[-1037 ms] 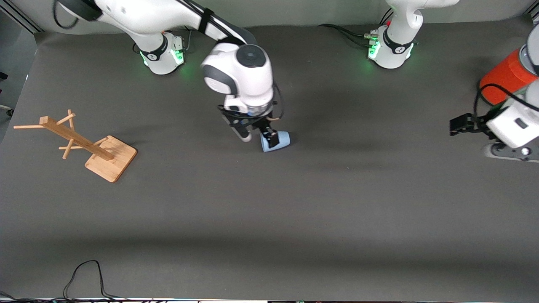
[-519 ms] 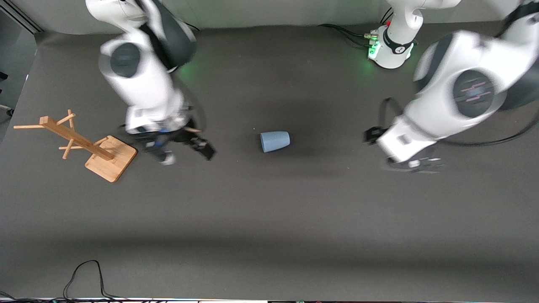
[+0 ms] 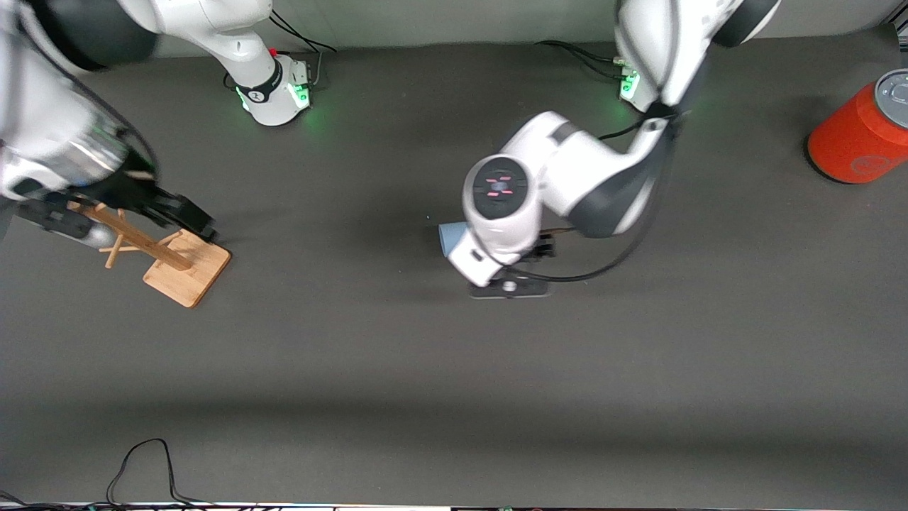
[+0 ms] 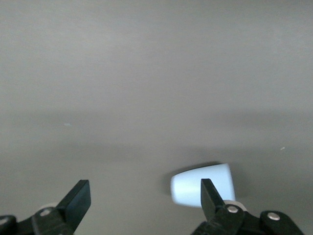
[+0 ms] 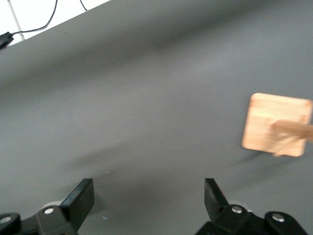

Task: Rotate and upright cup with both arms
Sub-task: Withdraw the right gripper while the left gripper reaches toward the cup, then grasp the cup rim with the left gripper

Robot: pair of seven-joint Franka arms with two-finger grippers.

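Observation:
The light-blue cup [image 3: 449, 238] lies on its side on the dark mat at mid-table, mostly hidden under the left arm's wrist [image 3: 496, 206]. In the left wrist view the cup [image 4: 195, 185] lies on its side just past one finger [image 4: 209, 196]. My left gripper [image 4: 144, 198] is open and empty, and the cup is off to one side of the gap, not between the fingers. My right gripper [image 3: 131, 221] is open and empty over the wooden rack at the right arm's end. It is also open in the right wrist view [image 5: 149, 196].
A wooden peg rack on a square base [image 3: 186, 268] stands at the right arm's end; its base also shows in the right wrist view [image 5: 276, 122]. A large orange-red can with a grey lid [image 3: 858, 135] stands at the left arm's end. A black cable [image 3: 142, 461] lies at the table's near edge.
My right gripper swung away from the cup to over the wooden rack. My left arm swung in from the can to over the cup. The cup has stayed put.

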